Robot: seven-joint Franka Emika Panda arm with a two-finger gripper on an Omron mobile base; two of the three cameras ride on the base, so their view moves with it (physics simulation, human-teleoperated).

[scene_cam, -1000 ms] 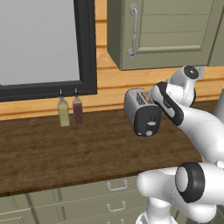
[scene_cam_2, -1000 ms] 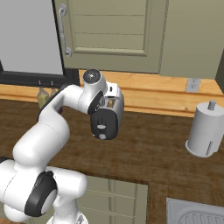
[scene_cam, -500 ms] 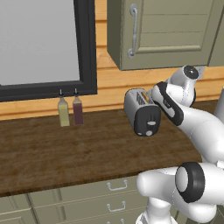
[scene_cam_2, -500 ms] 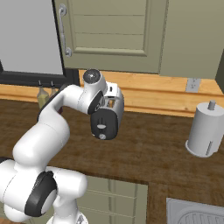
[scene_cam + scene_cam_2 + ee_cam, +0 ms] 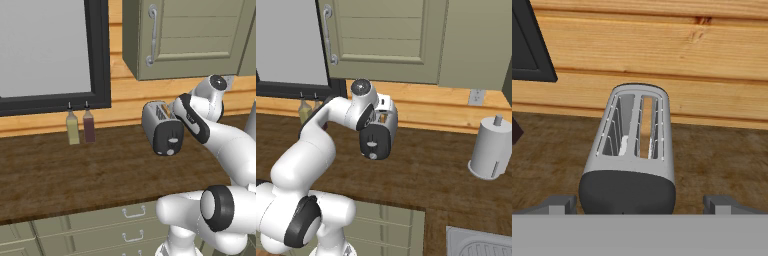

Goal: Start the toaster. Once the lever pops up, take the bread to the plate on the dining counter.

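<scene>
Nothing has moved since the earlier frames: arm and toaster (image 5: 161, 126) sit as they did. From the hand view, the toaster (image 5: 632, 150) stands on the dark wood countertop (image 5: 75, 170) close to the plank wall, black end panel facing the gripper (image 5: 639, 205), a tan slice (image 5: 645, 134) in one slot. Jaws spread wide, fingertips (image 5: 559, 204) flanking the panel, gripping nothing. Two bottles (image 5: 80, 127) stand close together under the window; a paper-towel roll (image 5: 488, 150) stands on the other side, with bare counter between.
</scene>
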